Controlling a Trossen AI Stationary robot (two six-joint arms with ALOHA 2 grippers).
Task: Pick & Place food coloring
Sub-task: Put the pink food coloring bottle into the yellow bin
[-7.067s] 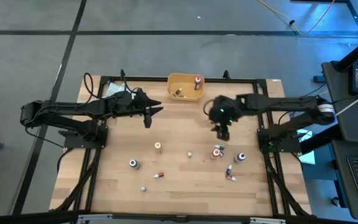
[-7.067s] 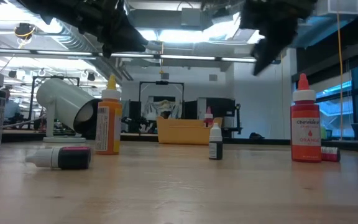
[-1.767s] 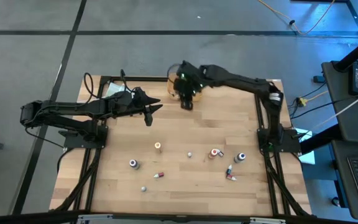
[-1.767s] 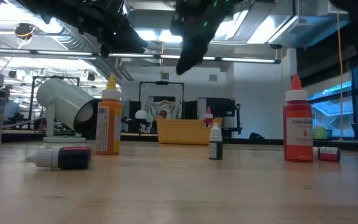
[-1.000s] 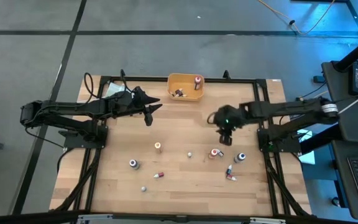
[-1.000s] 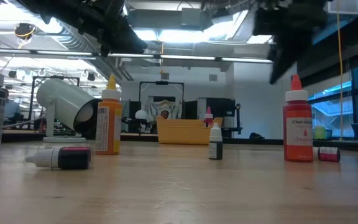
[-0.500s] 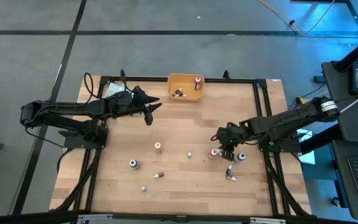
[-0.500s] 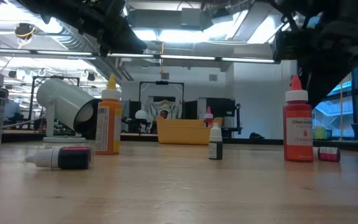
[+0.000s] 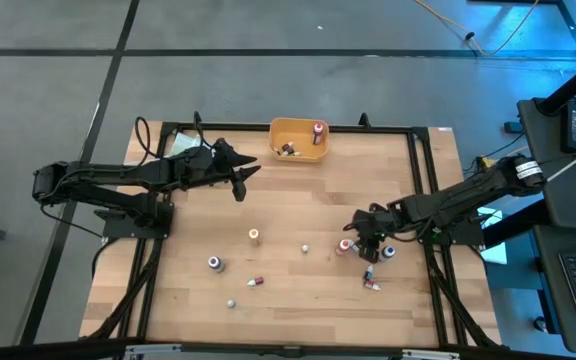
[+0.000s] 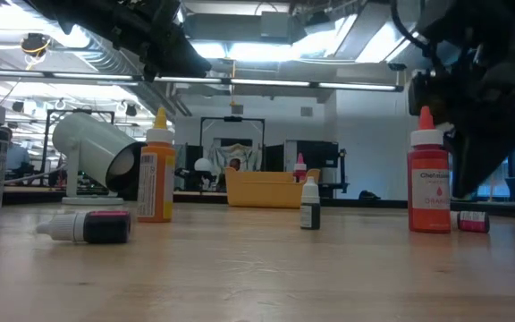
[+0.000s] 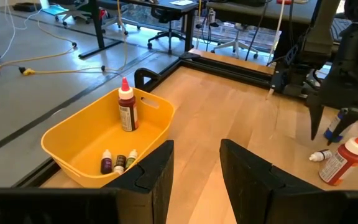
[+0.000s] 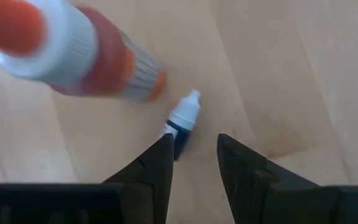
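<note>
The right gripper (image 9: 365,243) hangs low over the table with its nose pointing down. Its two fingers (image 12: 157,163) stand a little apart with nothing between them. A tiny dark vial (image 12: 180,122) with a white tip lies flat on the wood right in front of them, so I think the arm is lined up to pinch that one.

A tall orange bottle (image 12: 73,57) stands just beside the vial. It is so near that a finger could bump it and knock it over.

The yellow bin (image 9: 299,140) sits at the far edge of the table. It already holds a red bottle (image 11: 127,112) standing up and three little vials (image 11: 119,163) lying on its floor. That looks like the place where all the food coloring goes.

More small bottles wait on the table, like an orange one (image 9: 254,236) and a dark one (image 9: 214,264) nearer the middle.

The left gripper (image 9: 243,178) waits up in the air near the bin, its fingers a little apart and empty.
</note>
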